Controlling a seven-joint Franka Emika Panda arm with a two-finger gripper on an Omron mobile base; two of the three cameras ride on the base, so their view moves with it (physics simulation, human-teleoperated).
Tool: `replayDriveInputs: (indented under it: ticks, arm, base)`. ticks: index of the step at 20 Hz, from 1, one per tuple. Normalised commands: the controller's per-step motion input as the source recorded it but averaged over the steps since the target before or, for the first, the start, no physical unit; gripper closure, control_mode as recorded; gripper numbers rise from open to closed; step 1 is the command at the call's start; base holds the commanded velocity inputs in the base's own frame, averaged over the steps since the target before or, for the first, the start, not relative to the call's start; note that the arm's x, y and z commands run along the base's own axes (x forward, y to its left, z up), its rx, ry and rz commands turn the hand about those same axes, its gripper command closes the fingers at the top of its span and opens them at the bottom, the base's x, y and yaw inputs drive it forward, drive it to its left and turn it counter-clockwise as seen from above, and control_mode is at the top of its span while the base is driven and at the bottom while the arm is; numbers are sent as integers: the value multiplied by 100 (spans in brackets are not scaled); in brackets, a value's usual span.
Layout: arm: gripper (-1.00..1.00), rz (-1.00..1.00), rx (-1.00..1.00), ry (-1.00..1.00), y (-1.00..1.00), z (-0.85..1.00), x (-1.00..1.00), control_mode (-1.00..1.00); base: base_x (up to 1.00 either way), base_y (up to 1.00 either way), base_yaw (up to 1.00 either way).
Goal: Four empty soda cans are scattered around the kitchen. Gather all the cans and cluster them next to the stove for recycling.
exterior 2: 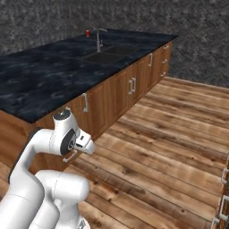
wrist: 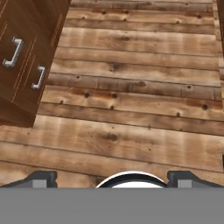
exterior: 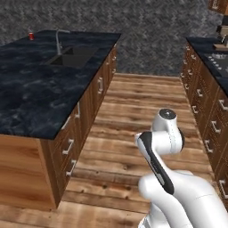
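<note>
Gripper (wrist: 112, 177) open, empty | red soda can (exterior: 31, 36) upright, silvery top, island corner

Wood plank floor (exterior: 133, 107), dark-top island (exterior: 31, 93) w/ sink (exterior: 73, 57), grey wall (exterior: 151, 26).

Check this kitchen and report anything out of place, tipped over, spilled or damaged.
One thing is out of place: a red soda can stands upright at the far corner of the island counter, beyond the sink and faucet, away from the stove across the aisle. Nothing looks spilled, tipped or damaged.
</note>
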Motion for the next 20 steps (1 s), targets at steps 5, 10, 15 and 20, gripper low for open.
replayDriveInputs:
  ticks: [5, 10, 15, 20]
  arm:
    - [-100, 0, 0, 0, 0, 0, 0, 100]
    - [-100, 0, 0, 0, 0, 0, 0, 100]
    - [-100, 0, 0, 0, 0, 0, 0, 100]
    - [-100, 0, 0, 0, 0, 0, 0, 100]
  base:
    - [-9, 73, 0]
    - [5, 73, -2]
    - [3, 74, -1]
    - [0, 74, -1]
